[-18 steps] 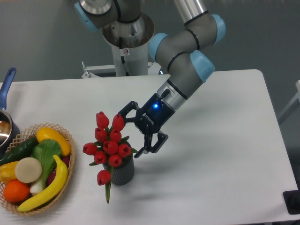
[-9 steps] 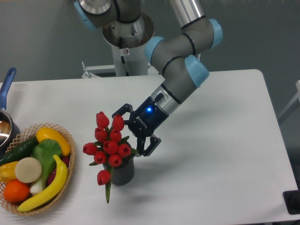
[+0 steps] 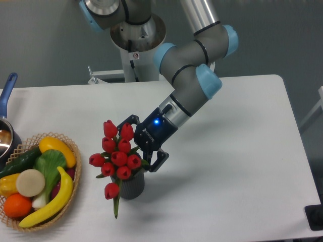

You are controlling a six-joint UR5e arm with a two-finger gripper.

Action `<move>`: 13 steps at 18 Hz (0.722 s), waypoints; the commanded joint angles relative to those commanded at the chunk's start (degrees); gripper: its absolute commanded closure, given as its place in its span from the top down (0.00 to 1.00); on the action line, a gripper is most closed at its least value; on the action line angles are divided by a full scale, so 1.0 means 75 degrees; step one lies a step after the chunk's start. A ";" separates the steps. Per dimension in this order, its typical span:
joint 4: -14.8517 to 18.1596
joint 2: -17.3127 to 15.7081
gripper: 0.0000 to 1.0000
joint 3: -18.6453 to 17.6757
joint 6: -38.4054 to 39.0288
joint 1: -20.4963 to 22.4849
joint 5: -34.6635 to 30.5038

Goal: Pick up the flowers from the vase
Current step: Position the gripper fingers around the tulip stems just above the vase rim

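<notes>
Flowers standing in vase beside fruit basket, not yet gripped; gripper spreading wide, closing in from the arm side since a second ago, now reaching the blooms, nearing a grasp.

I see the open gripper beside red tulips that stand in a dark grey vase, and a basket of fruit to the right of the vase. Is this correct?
One detail is wrong: the basket of fruit is to the left of the vase in the picture, not to the right, as the fixed camera view shows. The rest holds: the open gripper is beside the red tulips, which stand in the dark grey vase.
</notes>
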State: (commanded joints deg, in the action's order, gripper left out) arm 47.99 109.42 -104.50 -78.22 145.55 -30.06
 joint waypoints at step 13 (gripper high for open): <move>0.0000 0.0000 0.55 0.0082 0.0035 0.0047 0.0012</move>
State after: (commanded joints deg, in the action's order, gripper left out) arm 47.99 109.42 -103.89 -77.96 145.90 -29.97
